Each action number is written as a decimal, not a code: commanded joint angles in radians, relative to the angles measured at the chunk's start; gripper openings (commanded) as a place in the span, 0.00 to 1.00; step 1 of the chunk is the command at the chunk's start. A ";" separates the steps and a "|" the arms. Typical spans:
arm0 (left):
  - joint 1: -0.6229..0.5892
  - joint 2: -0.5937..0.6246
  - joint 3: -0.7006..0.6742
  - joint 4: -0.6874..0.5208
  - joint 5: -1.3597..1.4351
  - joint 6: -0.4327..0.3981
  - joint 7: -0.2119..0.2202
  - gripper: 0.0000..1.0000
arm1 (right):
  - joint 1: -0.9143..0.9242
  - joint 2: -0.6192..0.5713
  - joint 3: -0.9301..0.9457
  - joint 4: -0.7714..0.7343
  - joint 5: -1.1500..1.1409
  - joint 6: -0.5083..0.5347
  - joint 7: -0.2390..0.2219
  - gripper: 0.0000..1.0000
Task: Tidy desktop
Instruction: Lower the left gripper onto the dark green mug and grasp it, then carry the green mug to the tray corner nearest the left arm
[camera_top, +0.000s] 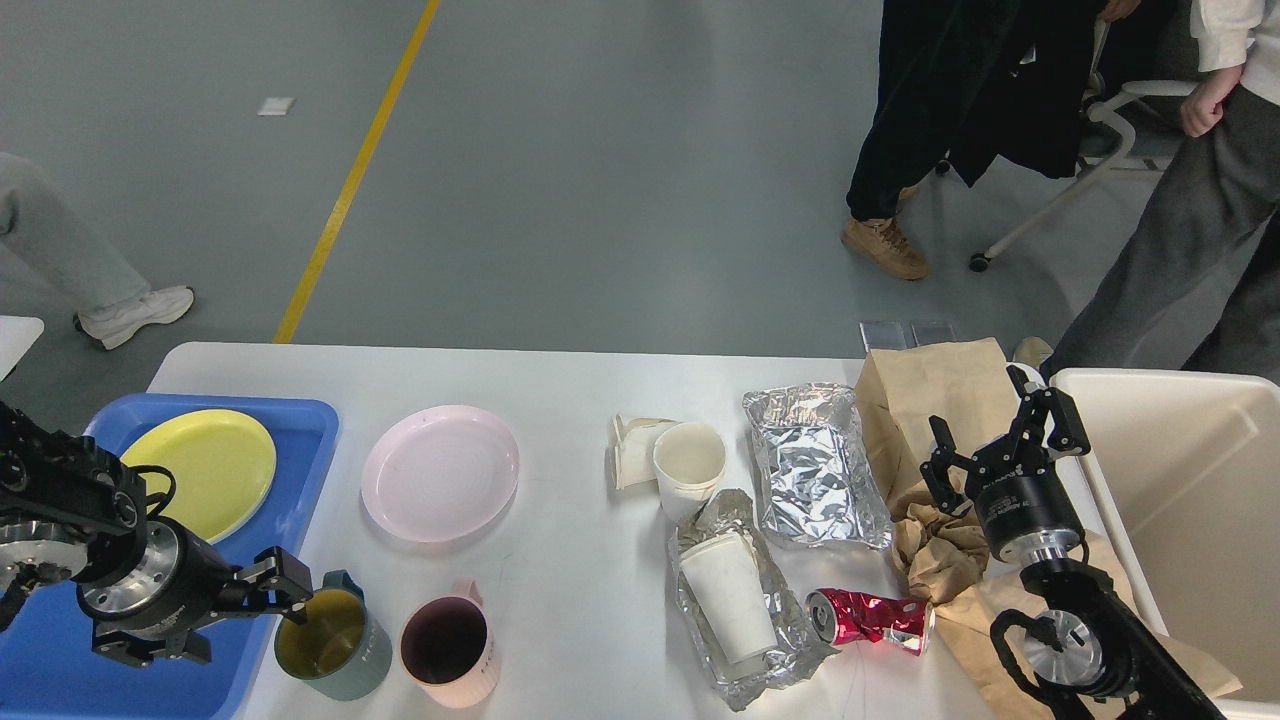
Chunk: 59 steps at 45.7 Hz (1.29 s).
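Note:
The white desktop (560, 385) holds dishes on the left and rubbish on the right. A yellow plate (215, 462) lies in the blue tray (305, 425). A pink plate (440, 472), a grey-green mug (350, 655) and a pink mug (450, 655) stand beside the tray. My left gripper (245, 622) is open and empty, low over the tray's near right edge, one finger close to the grey-green mug. My right gripper (995, 430) is open and empty above a brown paper bag (930, 385) and crumpled brown paper (935, 560).
Mid-table lie a paper cup (688, 460), a crushed cup (628, 445), a foil tray (815, 470), a cup on foil (727, 595) and a crushed red can (870, 618). A cream bin (1190, 480) stands at the right. People stand beyond the far edge.

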<state>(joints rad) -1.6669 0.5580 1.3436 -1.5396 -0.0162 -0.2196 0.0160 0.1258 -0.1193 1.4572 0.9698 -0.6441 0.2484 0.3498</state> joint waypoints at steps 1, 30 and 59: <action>0.087 -0.010 -0.056 0.061 0.022 0.013 -0.001 0.89 | 0.000 0.001 0.000 0.000 0.001 0.000 0.000 1.00; 0.213 -0.078 -0.133 0.124 0.048 0.098 0.004 0.53 | 0.000 0.001 0.000 0.000 0.000 0.000 0.000 1.00; 0.226 -0.079 -0.135 0.136 0.050 0.102 0.127 0.00 | 0.000 0.001 0.000 0.000 0.000 0.000 0.000 1.00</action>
<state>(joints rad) -1.4388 0.4785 1.2082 -1.4071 0.0327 -0.1182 0.1396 0.1258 -0.1181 1.4573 0.9694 -0.6440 0.2485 0.3497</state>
